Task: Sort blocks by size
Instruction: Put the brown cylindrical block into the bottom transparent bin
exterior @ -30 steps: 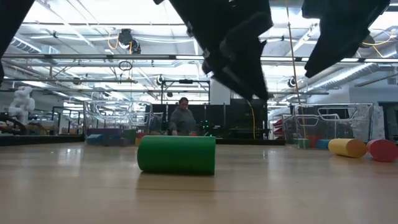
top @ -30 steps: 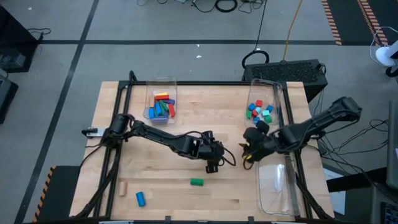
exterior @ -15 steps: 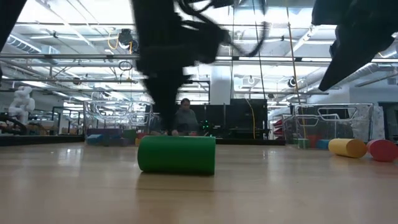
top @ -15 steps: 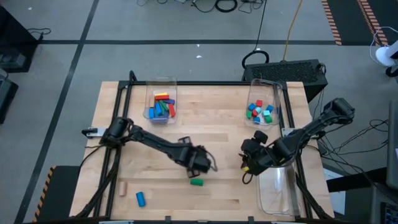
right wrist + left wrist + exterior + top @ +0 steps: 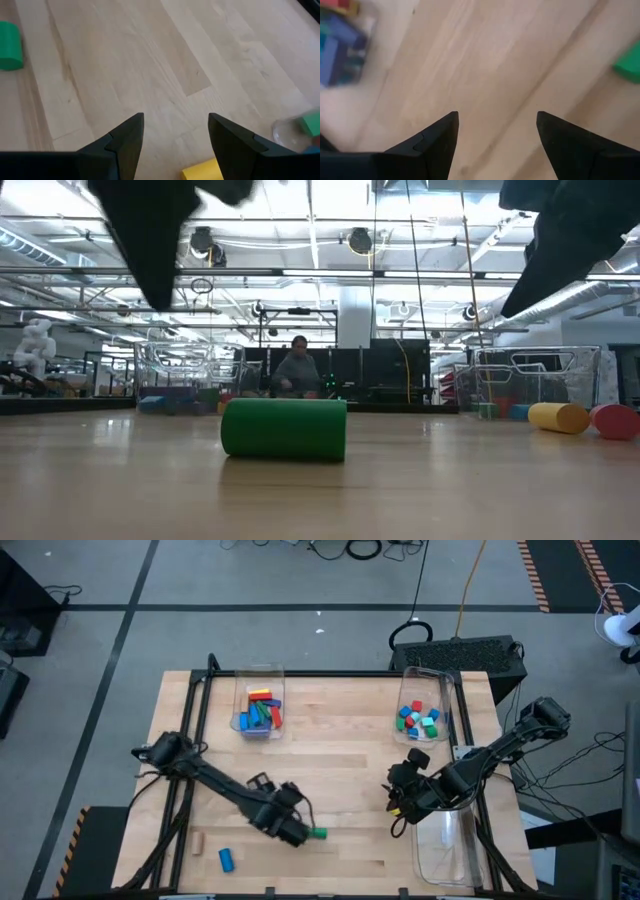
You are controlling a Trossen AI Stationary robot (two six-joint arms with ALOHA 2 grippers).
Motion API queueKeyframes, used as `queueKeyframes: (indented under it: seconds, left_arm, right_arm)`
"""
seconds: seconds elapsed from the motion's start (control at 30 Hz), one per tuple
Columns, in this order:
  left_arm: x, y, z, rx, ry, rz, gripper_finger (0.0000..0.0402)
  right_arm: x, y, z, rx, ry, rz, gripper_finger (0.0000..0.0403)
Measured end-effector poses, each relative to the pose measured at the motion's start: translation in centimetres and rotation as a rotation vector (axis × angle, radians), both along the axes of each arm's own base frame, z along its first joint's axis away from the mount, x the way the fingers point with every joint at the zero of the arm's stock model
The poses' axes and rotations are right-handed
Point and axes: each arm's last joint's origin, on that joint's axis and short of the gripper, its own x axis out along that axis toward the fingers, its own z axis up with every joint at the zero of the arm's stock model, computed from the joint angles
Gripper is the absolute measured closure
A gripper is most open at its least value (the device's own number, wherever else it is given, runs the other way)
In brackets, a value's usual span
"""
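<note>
Green cylinder, pale wood table

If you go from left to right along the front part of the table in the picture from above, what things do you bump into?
Plain wood block → blue cylinder → left tool → green cylinder → right tool → empty clear bin.

You're working on a pale, smooth wooden table with visible grain and a soft sheen. The green cylinder looks matt painted. The bins at twelve and two o'clock are clear glossy plastic.
</note>
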Motion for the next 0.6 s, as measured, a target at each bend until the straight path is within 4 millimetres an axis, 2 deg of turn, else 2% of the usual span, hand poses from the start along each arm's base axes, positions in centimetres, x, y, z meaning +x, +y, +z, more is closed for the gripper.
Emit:
queueKeyframes:
  seconds: [0.1,0.2,0.37,0.47,0.6]
  left_arm:
    - [-1.9,-1.1,0.9,-0.007,-0.054,0.082,0.0132]
    - [-4.2,-2.4,0.8,-0.02,-0.085,0.188,0.0132]
    - [-7.8,-5.6,-0.6,-0.085,-0.02,0.369,0.0132]
    - [-9.6,-7.2,-0.7,-0.117,0.016,0.438,0.0132]
    - [-11.8,-8.4,-0.4,-0.093,0.064,0.496,0.0132]
  right_arm:
    - [0.0,0.0,0.0,-0.009,0.005,0.012,0.0197]
    - [0.0,0.2,0.0,-0.013,0.003,0.029,0.0197]
    - [0.1,0.7,0.2,-0.011,-0.016,0.069,0.0197]
    - [0.2,0.8,0.2,-0.011,-0.027,0.085,0.0197]
    - [0.6,0.9,0.4,-0.016,-0.055,0.113,0.0197]
